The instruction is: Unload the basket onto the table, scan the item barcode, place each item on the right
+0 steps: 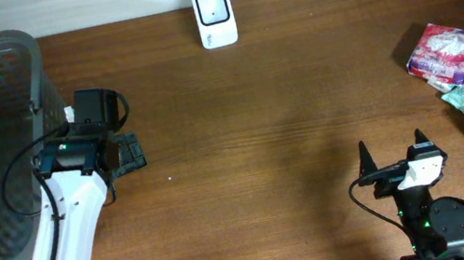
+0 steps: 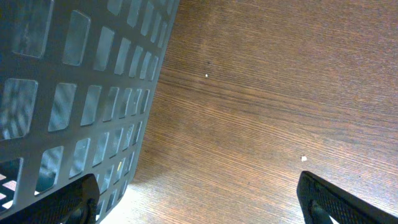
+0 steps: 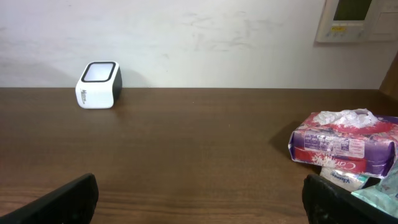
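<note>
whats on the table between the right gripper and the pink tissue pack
Nothing. Only bare wooden table lies between the right gripper and the pink tissue pack, as the overhead view shows clearly.

Basket wall and bare wood, that's pretty much it

Grey mesh basket (image 2: 74, 93) fills the left side, standing on the brown wooden table (image 2: 267, 93). The left gripper (image 2: 199, 205) is spread wide, one dark tip in each bottom corner. A couple of tiny white specks (image 2: 303, 158) lie on the wood.
</note>
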Controlling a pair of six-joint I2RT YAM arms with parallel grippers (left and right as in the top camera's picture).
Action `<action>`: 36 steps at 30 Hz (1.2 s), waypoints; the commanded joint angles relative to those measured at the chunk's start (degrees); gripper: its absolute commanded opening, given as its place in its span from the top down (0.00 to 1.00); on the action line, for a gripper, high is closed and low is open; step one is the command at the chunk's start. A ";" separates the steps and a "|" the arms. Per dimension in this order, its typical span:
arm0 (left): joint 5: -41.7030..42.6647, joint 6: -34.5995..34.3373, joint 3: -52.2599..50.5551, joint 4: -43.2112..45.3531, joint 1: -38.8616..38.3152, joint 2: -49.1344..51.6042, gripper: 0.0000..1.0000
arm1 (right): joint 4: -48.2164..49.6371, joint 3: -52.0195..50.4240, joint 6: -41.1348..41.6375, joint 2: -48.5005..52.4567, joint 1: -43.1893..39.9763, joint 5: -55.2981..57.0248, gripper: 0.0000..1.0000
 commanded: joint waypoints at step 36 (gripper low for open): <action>3.65 -0.61 -0.04 1.44 0.22 -9.05 0.01 | 0.04 -0.72 0.09 -0.59 0.31 0.46 0.01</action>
